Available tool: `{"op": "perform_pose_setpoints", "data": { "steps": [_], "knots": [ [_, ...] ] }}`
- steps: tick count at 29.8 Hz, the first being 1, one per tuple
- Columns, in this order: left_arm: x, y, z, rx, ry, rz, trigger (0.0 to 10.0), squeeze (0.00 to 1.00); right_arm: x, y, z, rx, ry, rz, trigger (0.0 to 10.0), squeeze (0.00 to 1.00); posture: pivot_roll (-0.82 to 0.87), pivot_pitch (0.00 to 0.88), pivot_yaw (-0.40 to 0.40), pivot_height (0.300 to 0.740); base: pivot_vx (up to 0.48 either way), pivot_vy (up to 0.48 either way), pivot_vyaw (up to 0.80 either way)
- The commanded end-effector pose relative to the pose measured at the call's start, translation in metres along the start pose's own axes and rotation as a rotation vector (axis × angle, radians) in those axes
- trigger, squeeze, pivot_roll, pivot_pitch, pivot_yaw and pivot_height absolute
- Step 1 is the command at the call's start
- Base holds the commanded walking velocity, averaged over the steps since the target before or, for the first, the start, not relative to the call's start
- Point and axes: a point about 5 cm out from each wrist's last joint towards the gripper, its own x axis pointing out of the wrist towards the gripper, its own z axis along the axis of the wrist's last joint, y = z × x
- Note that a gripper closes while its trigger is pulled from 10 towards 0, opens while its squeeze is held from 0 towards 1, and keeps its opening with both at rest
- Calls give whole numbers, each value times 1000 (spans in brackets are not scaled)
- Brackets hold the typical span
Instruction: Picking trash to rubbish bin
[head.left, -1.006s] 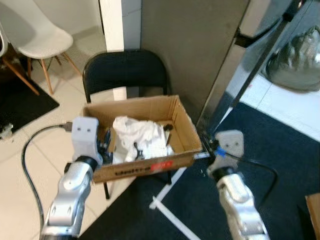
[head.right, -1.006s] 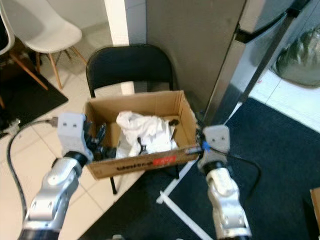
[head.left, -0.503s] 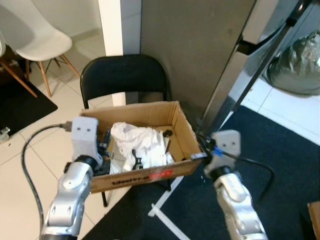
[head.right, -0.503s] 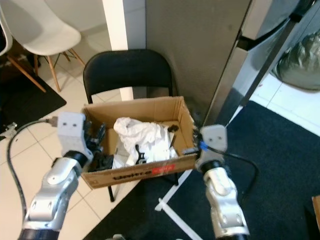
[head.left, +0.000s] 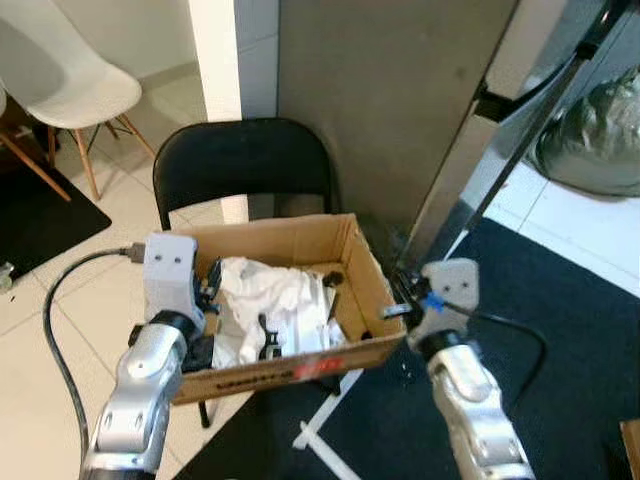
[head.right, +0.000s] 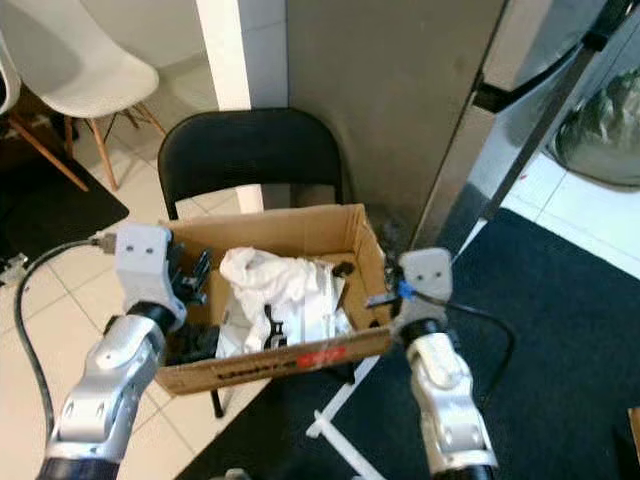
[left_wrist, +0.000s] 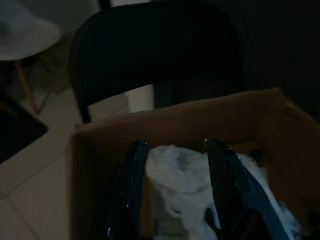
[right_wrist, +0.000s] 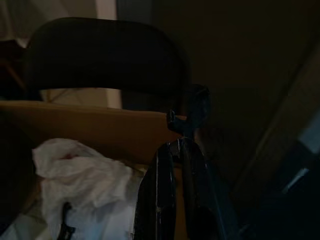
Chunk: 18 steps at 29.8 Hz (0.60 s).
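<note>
A brown cardboard box (head.left: 290, 240) holds crumpled white trash (head.left: 268, 290) and small black bits, in front of a black folding chair (head.left: 240, 160). My left gripper (head.left: 212, 285) is at the box's left wall, open. In the left wrist view its fingers (left_wrist: 132, 190) stand wide apart over the inside of the box, with white trash (left_wrist: 180, 180) between them. My right gripper (head.left: 392, 306) is shut beside the box's right wall. In the right wrist view that gripper (right_wrist: 176, 146) has a small dark thing at its closed fingertips.
A tall grey panel (head.left: 380, 100) rises right behind the chair. Dark carpet (head.left: 560, 340) with a white tape line (head.left: 320, 440) lies to the right, pale tiles to the left. A white chair (head.left: 60, 80) stands far left. A grey bag (head.left: 595, 140) sits at the far right.
The scene around the grippers has slid down a little, so the camera moved. The box has moved down relative to both grippers, which stay nearly in place; the box front now sits slightly lower and nearer.
</note>
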Motion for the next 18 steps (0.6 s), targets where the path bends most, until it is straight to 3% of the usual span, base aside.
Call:
{"op": "perform_pose_setpoints", "data": {
  "steps": [1, 18],
  "knots": [
    [-1, -2, -3, 12, 11, -9, 10000, 35, -3, -7, -5, -10, 22, -16, 10000, 0, 10, 148, -37, 740, 259, 0, 0],
    [-2, -2, -3, 10, 11, -6, 10000, 39, -2, -6, -5, -14, 19, 1, 10000, 0, 9, 149, -39, 740, 261, 0, 0]
  ]
}}
